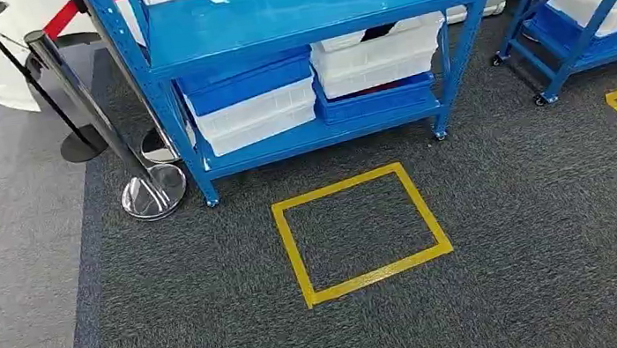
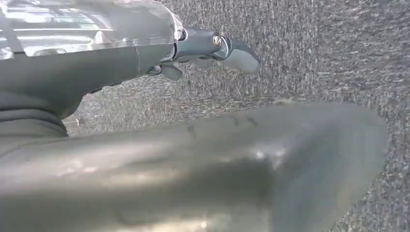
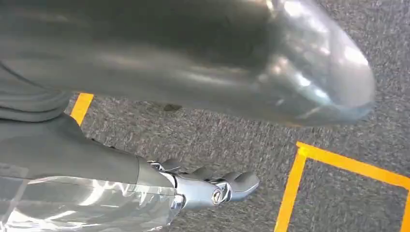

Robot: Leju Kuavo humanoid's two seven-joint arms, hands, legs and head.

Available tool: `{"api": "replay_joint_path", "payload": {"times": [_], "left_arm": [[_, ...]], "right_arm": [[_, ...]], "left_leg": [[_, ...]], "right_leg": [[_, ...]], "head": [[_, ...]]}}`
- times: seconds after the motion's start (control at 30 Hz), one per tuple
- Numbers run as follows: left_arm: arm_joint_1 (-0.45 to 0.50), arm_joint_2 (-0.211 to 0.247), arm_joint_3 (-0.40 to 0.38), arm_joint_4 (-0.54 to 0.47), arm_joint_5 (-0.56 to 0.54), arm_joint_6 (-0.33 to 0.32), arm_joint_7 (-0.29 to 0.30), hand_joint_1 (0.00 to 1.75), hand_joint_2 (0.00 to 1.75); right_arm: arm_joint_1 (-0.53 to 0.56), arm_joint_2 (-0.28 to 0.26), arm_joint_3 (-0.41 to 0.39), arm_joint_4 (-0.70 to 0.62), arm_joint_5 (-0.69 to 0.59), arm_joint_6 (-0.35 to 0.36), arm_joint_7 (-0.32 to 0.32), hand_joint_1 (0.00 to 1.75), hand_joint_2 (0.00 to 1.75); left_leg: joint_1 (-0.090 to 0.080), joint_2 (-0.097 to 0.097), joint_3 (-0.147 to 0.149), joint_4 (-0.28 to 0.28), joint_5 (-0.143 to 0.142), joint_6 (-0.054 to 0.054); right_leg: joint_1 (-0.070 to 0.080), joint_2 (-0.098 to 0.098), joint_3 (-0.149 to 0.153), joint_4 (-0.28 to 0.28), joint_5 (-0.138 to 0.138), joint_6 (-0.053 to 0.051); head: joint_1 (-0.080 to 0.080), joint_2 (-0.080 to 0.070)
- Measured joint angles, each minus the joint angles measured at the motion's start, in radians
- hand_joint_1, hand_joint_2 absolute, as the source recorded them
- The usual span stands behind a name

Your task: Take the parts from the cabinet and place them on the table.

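Your left hand [image 2: 212, 50] and right hand [image 3: 212, 191] hang empty, fingers loosely extended, because the cabinet [image 1: 286, 17] is out of reach.

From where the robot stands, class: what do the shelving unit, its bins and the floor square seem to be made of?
Blue shelving unit: probably painted steel; glossy shelf reflections and perforated uprights.
White bins and blue bins: likely moulded plastic; the white ones look slightly translucent, with stacking rims.
Yellow square: seemingly adhesive tape, flat strips meeting at corners on the grey carpet, which looks short-piled and speckled.
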Motion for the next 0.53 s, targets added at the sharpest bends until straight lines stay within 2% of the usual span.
{"api": "replay_joint_path", "payload": {"times": [0.03, 0.07, 0.13, 0.17, 0.2, 0.23, 0.27, 0.3, 0.33, 0.37, 0.4, 0.47, 0.5, 0.53], "left_arm": [[0.000, -0.002, 0.000, 0.000, 0.001, 0.000, 0.000, 0.00, 0.00], [-0.001, -0.003, 0.000, 0.000, 0.001, 0.000, 0.000, 0.00, 0.00], [-0.002, -0.006, 0.000, 0.000, 0.001, 0.000, 0.000, 0.00, 0.00], [-0.002, -0.006, 0.001, 0.000, 0.002, 0.002, 0.000, 0.00, 0.00], [-0.001, -0.006, 0.001, 0.000, 0.003, 0.003, 0.000, 0.00, 0.00], [-0.001, -0.006, 0.002, 0.000, 0.004, 0.003, 0.000, 0.00, 0.00], [-0.001, -0.006, 0.002, 0.000, 0.004, 0.003, 0.000, 0.00, 0.00], [-0.001, -0.008, 0.003, 0.000, 0.005, 0.003, 0.000, 0.00, 0.00], [-0.001, -0.008, 0.003, 0.000, 0.008, 0.003, 0.000, 0.00, 0.00], [-0.001, -0.007, 0.003, 0.000, 0.008, 0.003, -0.002, 0.00, 0.00], [-0.003, -0.007, 0.004, 0.000, 0.010, 0.003, -0.005, 0.00, 0.00], [-0.003, -0.008, 0.005, 0.000, 0.010, 0.003, -0.007, 0.00, 0.00], [-0.003, -0.008, 0.005, 0.000, 0.011, 0.003, -0.006, 0.00, 0.00], [-0.003, -0.008, 0.006, 0.000, 0.011, 0.003, -0.006, 0.00, 0.00]], "right_arm": [[0.000, 0.000, 0.000, -0.002, 0.000, 0.002, -0.002, 0.00, 0.00], [-0.001, -0.001, 0.000, -0.002, 0.000, 0.005, -0.003, 0.00, 0.00], [0.000, -0.001, 0.000, -0.002, 0.000, 0.008, -0.003, 0.00, 0.00], [0.002, -0.002, 0.000, -0.002, 0.000, 0.009, -0.003, 0.00, 0.00], [0.004, -0.002, 0.000, -0.002, 0.001, 0.009, 0.000, 0.00, 0.00], [0.005, -0.003, 0.000, -0.002, 0.002, 0.009, 0.002, 0.00, 0.00], [0.005, -0.004, 0.000, -0.002, 0.003, 0.009, 0.005, 0.00, 0.00], [0.003, -0.005, 0.000, -0.002, 0.003, 0.009, 0.006, 0.00, 0.00], [0.002, -0.005, 0.000, -0.002, 0.003, 0.008, 0.006, 0.00, 0.00], [0.000, -0.003, 0.000, -0.002, 0.003, 0.008, 0.009, 0.00, 0.00], [-0.001, -0.003, 0.000, -0.003, 0.003, 0.008, 0.009, 0.00, 0.00], [-0.001, -0.003, 0.000, -0.003, 0.003, 0.007, 0.011, 0.00, 0.00], [-0.001, -0.003, 0.000, -0.003, 0.003, 0.008, 0.011, 0.00, 0.00], [-0.002, -0.002, 0.000, -0.003, 0.003, 0.008, 0.011, 0.00, 0.00]], "left_leg": [[0.013, 0.004, 0.019, -0.027, 0.018, -0.001], [0.013, 0.002, 0.022, -0.042, 0.025, 0.005], [0.013, 0.004, 0.014, -0.041, 0.028, 0.009], [0.013, 0.004, 0.009, -0.037, 0.027, 0.008], [0.013, 0.004, 0.005, -0.032, 0.026, 0.007], [0.014, 0.004, 0.002, -0.027, 0.025, 0.005], [0.015, 0.004, 0.000, -0.020, 0.022, 0.000], [0.018, 0.004, -0.002, -0.010, 0.018, -0.005], [0.021, 0.004, -0.007, 0.004, 0.010, -0.013], [0.014, 0.004, -0.013, 0.016, 0.004, -0.022], [0.014, 0.004, -0.017, 0.028, -0.001, -0.028], [0.015, 0.005, -0.017, 0.024, 0.005, -0.038], [0.017, 0.007, -0.016, 0.025, 0.005, -0.043], [0.020, -0.002, -0.022, 0.040, -0.005, -0.051]], "right_leg": [[-0.003, 0.005, 0.000, 0.009, -0.009, -0.001], [0.000, 0.010, -0.015, 0.035, -0.036, 0.001], [-0.001, 0.017, -0.081, 0.172, -0.116, 0.004], [-0.003, 0.017, -0.118, 0.250, -0.145, 0.008], [-0.004, 0.017, -0.134, 0.283, -0.145, 0.011], [-0.007, 0.017, -0.124, 0.266, -0.123, 0.015], [-0.012, 0.016, -0.095, 0.210, -0.086, 0.017], [-0.015, 0.014, -0.051, 0.126, -0.044, 0.018], [-0.018, 0.003, -0.002, 0.036, -0.011, 0.020], [-0.008, -0.002, -0.001, 0.030, -0.033, 0.010], [-0.011, 0.009, -0.005, 0.027, -0.026, -0.006], [-0.003, 0.011, -0.009, 0.030, -0.026, -0.017], [-0.004, 0.014, -0.010, 0.028, -0.023, -0.023], [-0.011, 0.016, -0.008, 0.023, -0.016, -0.032]], "head": [[0.000, 0.000], [0.000, 0.000], [0.000, 0.000], [0.000, 0.000], [0.000, 0.000], [0.000, 0.000], [0.000, 0.000], [0.000, 0.000], [0.000, 0.000], [0.000, 0.000], [0.000, 0.000], [0.000, 0.000], [0.000, 0.000], [0.000, 0.000]]}}
